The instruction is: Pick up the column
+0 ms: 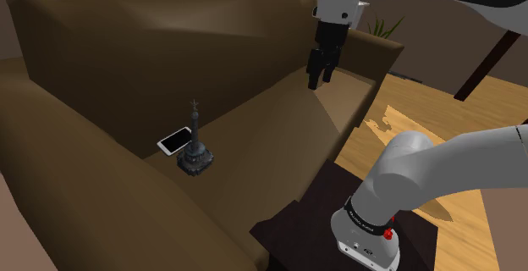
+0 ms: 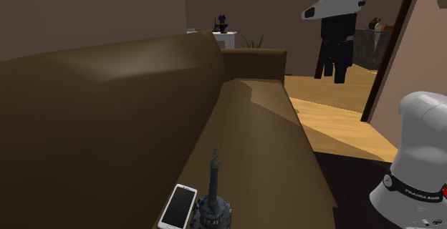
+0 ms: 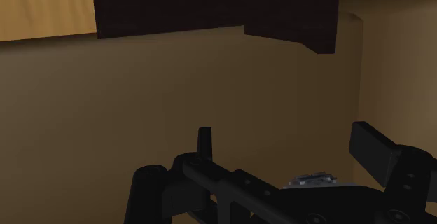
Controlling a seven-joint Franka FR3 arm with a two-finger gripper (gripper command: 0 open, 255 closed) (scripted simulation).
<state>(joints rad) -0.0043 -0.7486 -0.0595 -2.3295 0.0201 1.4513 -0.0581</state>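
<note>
Phone (image 1: 175, 141) lies flat on the brown sofa (image 1: 101, 66) seat, just at ten o'clock of the column (image 1: 195, 152), a dark grey spire standing upright on its broad base, which likely keeps it steady on the cushion. At its two o'clock, well apart and higher, the gripper (image 1: 316, 76) hangs with fingers spread, probably readied to close around the slim shaft

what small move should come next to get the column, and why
Probably swing the open pincer down and toward the shoulder view's left, to hover over the column. It hangs high above the sofa seat, well apart from the column, which stands upright beside a phone.
</note>
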